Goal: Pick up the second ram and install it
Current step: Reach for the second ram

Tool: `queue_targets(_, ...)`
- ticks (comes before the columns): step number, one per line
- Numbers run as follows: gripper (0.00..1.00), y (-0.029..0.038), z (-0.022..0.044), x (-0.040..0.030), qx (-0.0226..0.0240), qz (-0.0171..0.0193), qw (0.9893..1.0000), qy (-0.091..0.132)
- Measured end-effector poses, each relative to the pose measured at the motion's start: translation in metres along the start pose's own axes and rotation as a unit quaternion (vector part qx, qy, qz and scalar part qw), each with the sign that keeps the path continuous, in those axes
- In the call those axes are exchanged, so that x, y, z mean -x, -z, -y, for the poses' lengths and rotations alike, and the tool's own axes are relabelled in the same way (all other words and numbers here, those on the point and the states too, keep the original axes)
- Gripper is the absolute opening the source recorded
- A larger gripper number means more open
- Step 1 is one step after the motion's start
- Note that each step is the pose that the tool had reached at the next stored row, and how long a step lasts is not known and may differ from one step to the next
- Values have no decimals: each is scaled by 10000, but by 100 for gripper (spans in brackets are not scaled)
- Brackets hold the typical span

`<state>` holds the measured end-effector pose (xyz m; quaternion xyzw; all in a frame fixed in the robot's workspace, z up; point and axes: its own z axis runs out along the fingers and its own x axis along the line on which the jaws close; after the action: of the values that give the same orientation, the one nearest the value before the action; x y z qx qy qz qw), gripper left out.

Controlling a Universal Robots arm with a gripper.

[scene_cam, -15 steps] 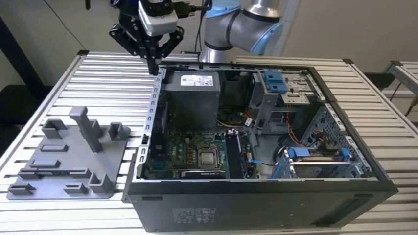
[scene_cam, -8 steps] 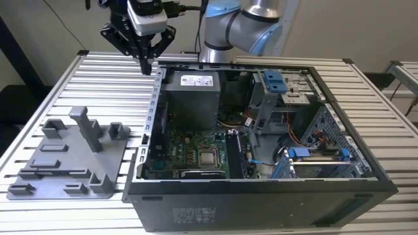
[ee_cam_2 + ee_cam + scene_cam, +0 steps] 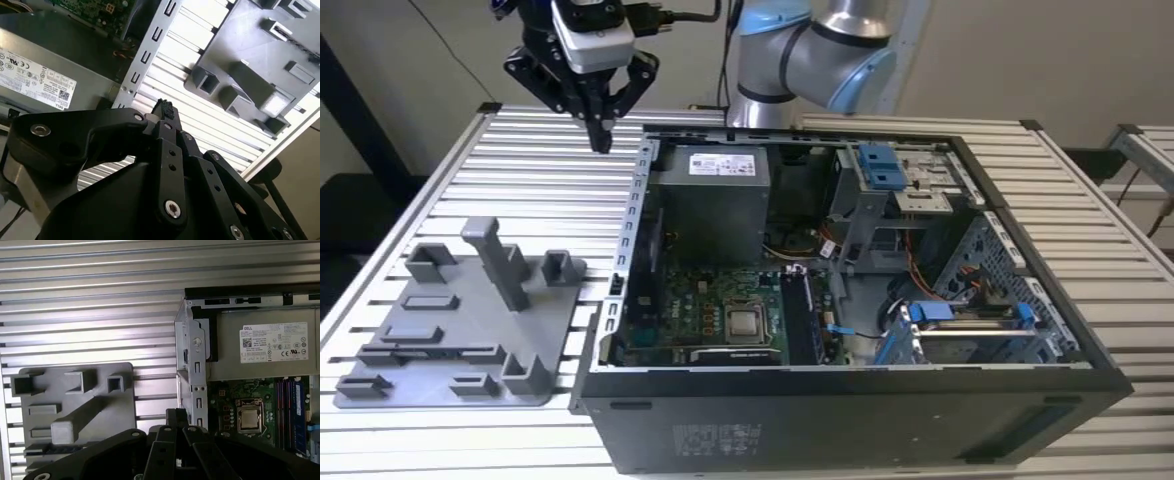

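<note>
- The gripper (image 3: 600, 142) is seen high over the far part of the slatted table (image 3: 540, 175), just off the far corner of the open computer case (image 3: 854, 370) on the exterior view's left.
- Its two black fingers are pressed together into one point, and nothing is seen pinched between them in both wrist views (image 3: 164, 107) (image 3: 177, 415).
- What appears to be the memory stick (image 3: 801, 315) is seen standing on edge in the slots on the board (image 3: 284, 410), just to the exterior view's right of the processor (image 3: 747, 322). It cannot be told apart from the dark strips beside it.
- The grey plate (image 3: 454, 300) with its upright post (image 3: 494, 262) is laid on the table at the exterior view's left of the case, well apart from the gripper.
- A thin dark line is shown in the long slot near the plate's near edge; whether anything lies in it cannot be told.
- The power supply (image 3: 714, 200) is set at the far end of the case, next to the wall nearest the gripper.
- The arm (image 3: 814, 50) is seen beyond the far edge of the case.
</note>
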<state>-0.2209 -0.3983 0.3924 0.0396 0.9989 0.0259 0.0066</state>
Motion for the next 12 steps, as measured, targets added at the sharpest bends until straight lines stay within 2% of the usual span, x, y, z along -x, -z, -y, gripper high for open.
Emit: queue_targets(12,11,-3,9,-129,-2,-61,10000,-11)
